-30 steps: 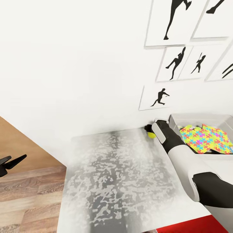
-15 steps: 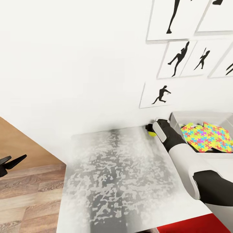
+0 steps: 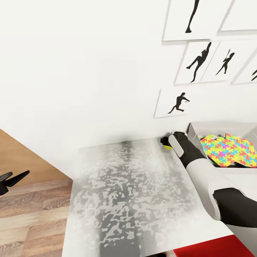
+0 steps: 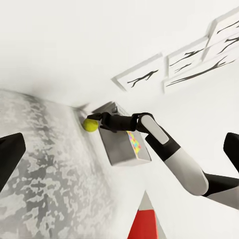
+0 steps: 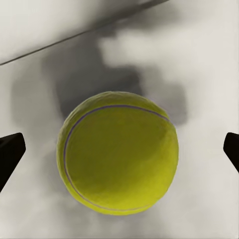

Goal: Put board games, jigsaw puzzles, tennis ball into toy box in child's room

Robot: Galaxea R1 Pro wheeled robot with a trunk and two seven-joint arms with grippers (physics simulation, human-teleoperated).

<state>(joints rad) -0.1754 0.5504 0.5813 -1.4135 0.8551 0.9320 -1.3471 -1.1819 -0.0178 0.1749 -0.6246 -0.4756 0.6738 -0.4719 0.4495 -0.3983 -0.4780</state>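
Child's room: sports-silhouette wall pictures [image 3: 177, 103], jigsaw puzzles [image 3: 228, 150].

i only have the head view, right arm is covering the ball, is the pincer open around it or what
Observer: Open. In the right wrist view the tennis ball sits centred between the two fingertips, a gap on each side.
Operator: is the ball on the table or lifted
Observer: On the table, in the left wrist view, close to the wall.
Operator: how near is the box
Observer: The toy box stands just beside the ball, on the same top; the right pincer reaches along its end wall.
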